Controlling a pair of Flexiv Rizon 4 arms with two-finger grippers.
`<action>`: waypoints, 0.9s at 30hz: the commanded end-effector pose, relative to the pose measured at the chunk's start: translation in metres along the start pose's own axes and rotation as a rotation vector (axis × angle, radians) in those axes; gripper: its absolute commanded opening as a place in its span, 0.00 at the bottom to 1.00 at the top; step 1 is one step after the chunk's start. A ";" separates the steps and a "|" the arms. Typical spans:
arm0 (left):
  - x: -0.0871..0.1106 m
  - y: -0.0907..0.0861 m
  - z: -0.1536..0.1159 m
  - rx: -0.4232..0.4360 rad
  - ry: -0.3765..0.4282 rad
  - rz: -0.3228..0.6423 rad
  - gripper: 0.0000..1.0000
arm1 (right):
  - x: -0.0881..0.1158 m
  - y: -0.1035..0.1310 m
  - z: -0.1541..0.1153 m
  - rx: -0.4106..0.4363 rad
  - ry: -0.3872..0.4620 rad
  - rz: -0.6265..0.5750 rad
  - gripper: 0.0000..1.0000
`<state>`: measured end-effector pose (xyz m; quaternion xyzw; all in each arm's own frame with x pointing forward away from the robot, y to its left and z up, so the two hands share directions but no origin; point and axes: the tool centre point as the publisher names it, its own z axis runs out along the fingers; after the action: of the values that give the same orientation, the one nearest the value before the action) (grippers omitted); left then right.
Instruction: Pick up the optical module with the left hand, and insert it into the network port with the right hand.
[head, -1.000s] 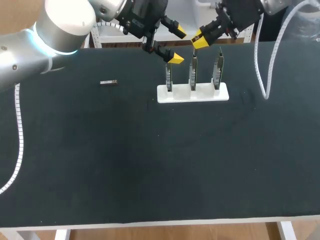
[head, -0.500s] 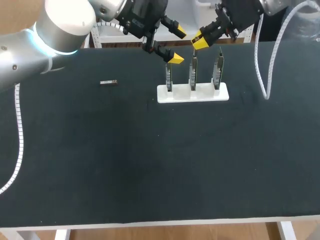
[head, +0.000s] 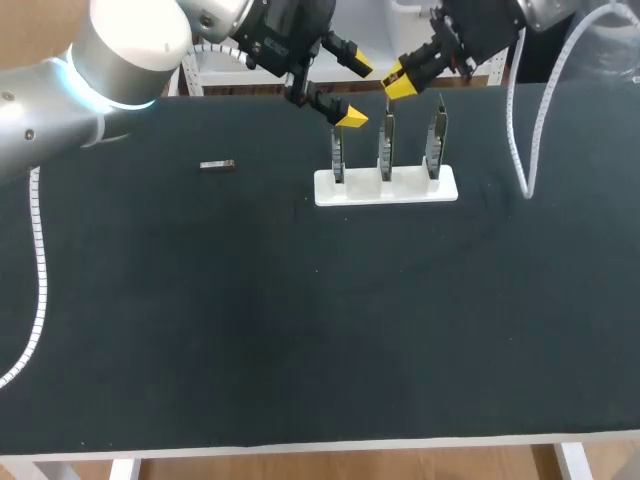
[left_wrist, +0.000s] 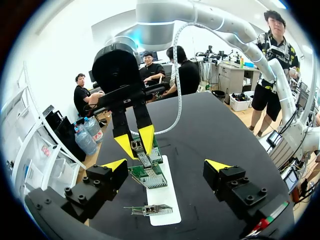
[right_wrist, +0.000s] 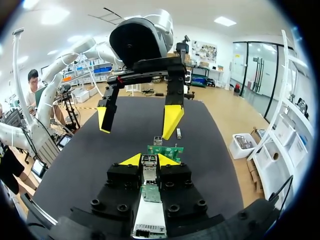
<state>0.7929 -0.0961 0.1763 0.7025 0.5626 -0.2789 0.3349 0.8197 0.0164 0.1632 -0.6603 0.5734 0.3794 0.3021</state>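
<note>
My right gripper (head: 394, 80) is shut on a small silver optical module (right_wrist: 149, 172), which shows between its yellow tips (right_wrist: 146, 160). It hangs just above the middle one of three upright green port boards (head: 386, 145) in a white holder (head: 386, 187). In the left wrist view the held module (left_wrist: 141, 152) points down at that board (left_wrist: 149, 176). My left gripper (head: 355, 93) stands open and empty beside the left board (head: 338, 155), its fingers wide apart (left_wrist: 166, 165). From the right wrist view the left gripper (right_wrist: 137, 120) faces mine across the boards.
A second small metal module (head: 217, 165) lies flat on the black table (head: 300, 320), left of the holder; it also shows as a module (right_wrist: 178, 133) beyond the boards. A white cable (head: 520, 130) hangs from my right arm, right of the holder.
My right gripper with the module has stayed still over the middle board. The left arm has kept still.
</note>
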 end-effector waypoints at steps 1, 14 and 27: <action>0.000 0.000 0.000 0.000 0.002 0.001 1.00 | 0.002 -0.003 0.002 -0.006 0.000 0.005 0.00; 0.000 0.000 0.000 0.000 0.002 0.001 1.00 | 0.008 -0.007 0.003 -0.001 0.004 0.025 0.00; 0.000 0.000 0.000 0.000 0.002 0.001 1.00 | 0.011 -0.008 0.004 -0.003 0.006 0.034 0.00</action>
<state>0.7929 -0.0961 0.1763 0.7025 0.5626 -0.2789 0.3349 0.8232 0.0152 0.1584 -0.6512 0.5862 0.3809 0.2953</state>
